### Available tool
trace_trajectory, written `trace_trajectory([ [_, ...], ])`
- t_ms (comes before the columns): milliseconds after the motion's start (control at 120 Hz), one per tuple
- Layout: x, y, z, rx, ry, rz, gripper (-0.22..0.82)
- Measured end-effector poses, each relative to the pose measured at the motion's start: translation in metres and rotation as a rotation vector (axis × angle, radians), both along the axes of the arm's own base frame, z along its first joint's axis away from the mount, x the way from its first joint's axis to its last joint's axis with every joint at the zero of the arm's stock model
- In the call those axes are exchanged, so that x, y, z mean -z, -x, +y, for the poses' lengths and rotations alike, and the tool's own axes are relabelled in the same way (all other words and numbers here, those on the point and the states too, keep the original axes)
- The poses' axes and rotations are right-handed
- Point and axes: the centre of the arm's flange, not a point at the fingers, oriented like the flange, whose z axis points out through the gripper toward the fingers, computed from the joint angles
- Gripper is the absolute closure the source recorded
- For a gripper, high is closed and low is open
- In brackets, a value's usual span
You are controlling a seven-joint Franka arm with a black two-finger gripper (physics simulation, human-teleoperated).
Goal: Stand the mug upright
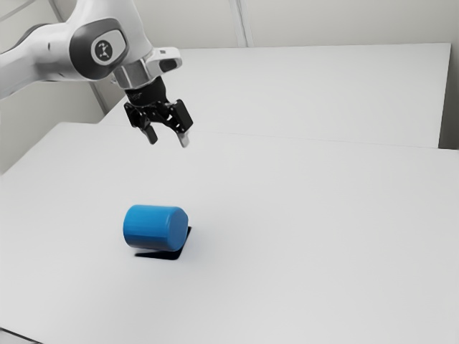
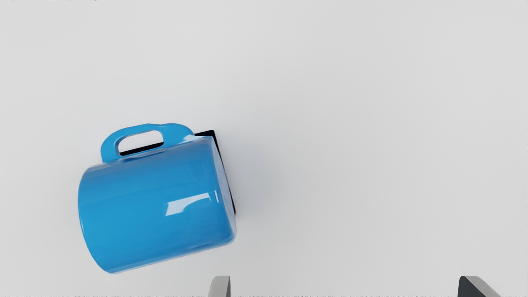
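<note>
Mug, one: a glossy, smooth blue cylinder [image 1: 147, 228] with one looped handle [image 2: 177, 134], lying on its side on a smooth, matt white table [image 1: 323, 251], not upright. Clock directions are read on the exterior view, centred on the mug, with twelve at the top. The flat, closed base, rounded at its edge, faces about three o'clock. A black, straight-edged patch [image 1: 161, 255] lies beneath the body and beside the base.

Gripper, one: a black two-finger gripper [image 1: 168, 140] above the table, at twelve o'clock and well apart from the mug. Its two pale-tipped fingers [image 2: 221, 287] stand wide apart, with nothing held between them; the mug lies off to the side of one of them. The wrist view gives the handle and its elongated opening, on the side of the body away from the fingertips; the exterior view gives the height of the gripper over the table.

Arm, one: a smooth white robot arm [image 1: 36, 61] with a dark grey joint cover bearing one round emblem [image 1: 103, 49], at eleven o'clock. A plain pale wall [image 1: 315, 21] with a vertical seam stands beyond the table, toward one o'clock.
</note>
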Motion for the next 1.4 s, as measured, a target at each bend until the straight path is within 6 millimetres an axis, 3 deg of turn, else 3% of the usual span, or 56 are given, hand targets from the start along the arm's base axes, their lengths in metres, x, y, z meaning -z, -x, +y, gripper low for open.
trace_trajectory([
  [142, -0.002, 0.000, 0.003, 0.005, -0.003, -0.001, 0.00],
  [208, -0.004, -0.003, 0.023, -0.028, 0.001, -0.004, 0.00],
  [258, -0.005, -0.006, 0.057, -0.085, 0.004, -0.008, 0.00],
  [325, -0.005, -0.006, 0.120, -0.186, 0.015, -0.011, 0.00],
  [400, 0.009, -0.004, 0.188, -0.290, 0.056, 0.005, 0.00],
  [500, 0.052, -0.005, 0.258, -0.388, 0.152, 0.044, 0.00],
  [575, 0.098, -0.008, 0.298, -0.440, 0.251, 0.075, 0.00],
  [700, 0.162, -0.012, 0.286, -0.403, 0.434, 0.091, 0.00],
  [842, 0.216, 0.020, 0.300, -0.430, 0.648, 0.042, 0.00],
  [933, 0.234, 0.040, 0.309, -0.427, 0.756, -0.018, 0.00],
  [1083, 0.263, 0.066, 0.288, -0.380, 0.911, -0.100, 0.00],
  [1292, 0.292, 0.084, 0.273, -0.309, 1.002, -0.203, 0.00],
  [1400, 0.295, 0.087, 0.269, -0.266, 1.027, -0.258, 0.00],
])
